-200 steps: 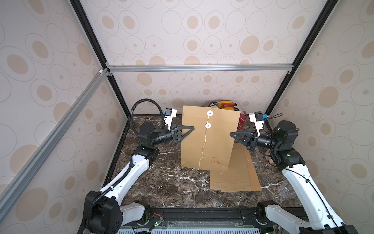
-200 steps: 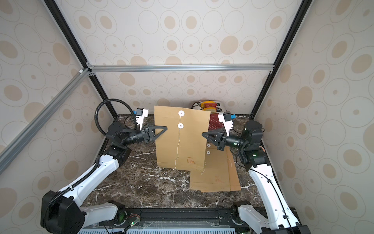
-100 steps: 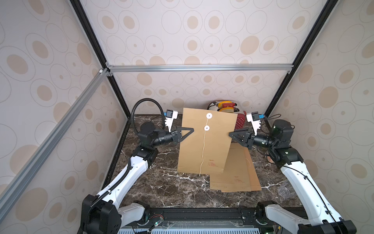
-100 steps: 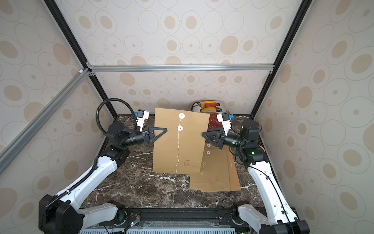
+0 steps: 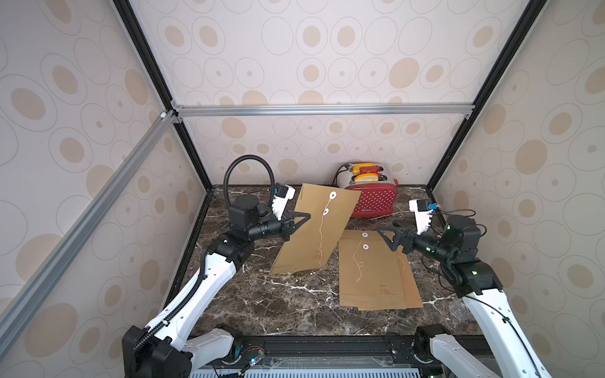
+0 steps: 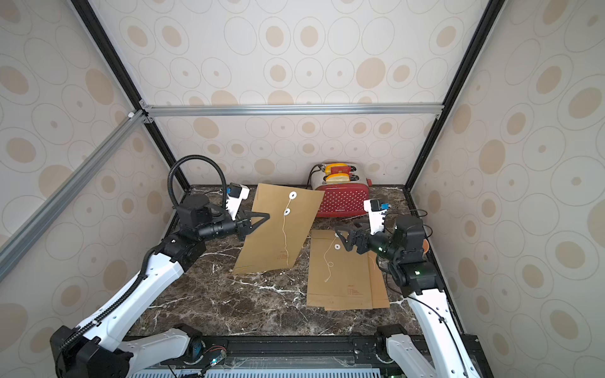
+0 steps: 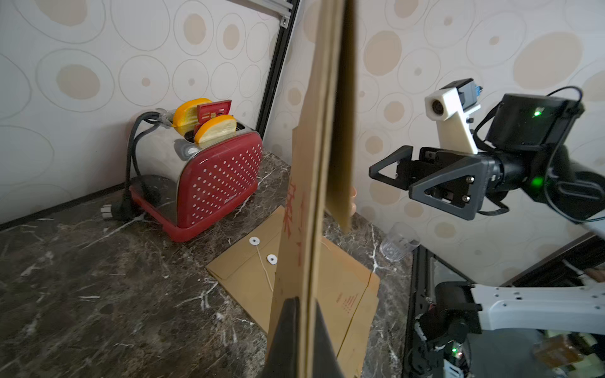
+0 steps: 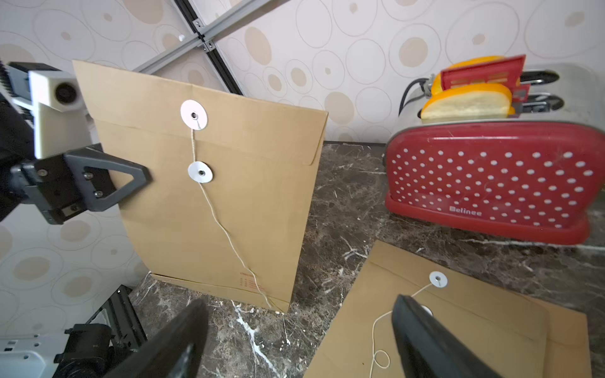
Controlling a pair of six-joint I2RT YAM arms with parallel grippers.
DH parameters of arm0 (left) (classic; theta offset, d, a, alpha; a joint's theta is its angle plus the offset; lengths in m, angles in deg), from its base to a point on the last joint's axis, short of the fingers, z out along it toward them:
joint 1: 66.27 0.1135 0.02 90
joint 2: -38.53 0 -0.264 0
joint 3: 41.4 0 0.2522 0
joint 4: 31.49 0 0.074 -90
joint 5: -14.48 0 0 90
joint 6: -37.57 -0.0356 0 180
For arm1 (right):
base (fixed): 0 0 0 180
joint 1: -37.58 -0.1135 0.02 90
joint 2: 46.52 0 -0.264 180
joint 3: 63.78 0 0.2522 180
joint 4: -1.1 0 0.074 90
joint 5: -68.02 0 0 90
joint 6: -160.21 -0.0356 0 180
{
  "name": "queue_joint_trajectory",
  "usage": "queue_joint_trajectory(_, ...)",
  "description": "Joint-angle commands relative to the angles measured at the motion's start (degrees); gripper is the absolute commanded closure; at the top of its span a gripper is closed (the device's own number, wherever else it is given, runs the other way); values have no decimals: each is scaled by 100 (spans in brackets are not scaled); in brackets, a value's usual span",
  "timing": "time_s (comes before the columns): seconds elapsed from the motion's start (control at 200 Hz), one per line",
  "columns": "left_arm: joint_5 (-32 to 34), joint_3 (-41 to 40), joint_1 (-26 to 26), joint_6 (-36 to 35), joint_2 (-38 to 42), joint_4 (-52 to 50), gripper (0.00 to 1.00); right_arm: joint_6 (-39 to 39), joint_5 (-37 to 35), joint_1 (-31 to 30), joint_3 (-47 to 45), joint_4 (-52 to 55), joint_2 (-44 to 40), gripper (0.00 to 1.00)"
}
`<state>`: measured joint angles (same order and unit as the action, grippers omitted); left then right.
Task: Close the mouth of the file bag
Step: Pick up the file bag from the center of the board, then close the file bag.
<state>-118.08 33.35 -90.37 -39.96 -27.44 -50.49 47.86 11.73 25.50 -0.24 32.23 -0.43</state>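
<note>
File bag: upright, tie string hanging loose. Left gripper clamped on its 9 o'clock edge. Right gripper at 3 o'clock, fingers spread, empty.

Perhaps three file bags, one toaster, two bread slices

Brown paper file bag, upright and leaning at frame centre, flap folded down, string dangling loose, unwound.
</note>
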Motion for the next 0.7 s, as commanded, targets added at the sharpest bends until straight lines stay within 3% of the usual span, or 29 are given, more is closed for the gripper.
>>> queue_joint_trajectory(0.0,658,164,-284,-953,246,-631,100,-231,-230,14,-636,-324,-349,9)
queue_joint_trajectory(0.145,720,28,-472,-1239,396,-611,100,-487,380,12,-1556,-1572,-875,15)
queue_joint_trajectory(0.24,654,-58,-533,-1334,400,-509,100,-639,418,-22,-2123,-2410,-1262,17)
queue_joint_trajectory(0.401,610,-106,-601,-1537,414,-501,100,-296,226,-300,-2465,-2591,-1658,17)
queue_joint_trajectory(0.696,-287,-386,-597,-767,603,565,100,212,-616,-1633,-2387,-3092,-724,25)
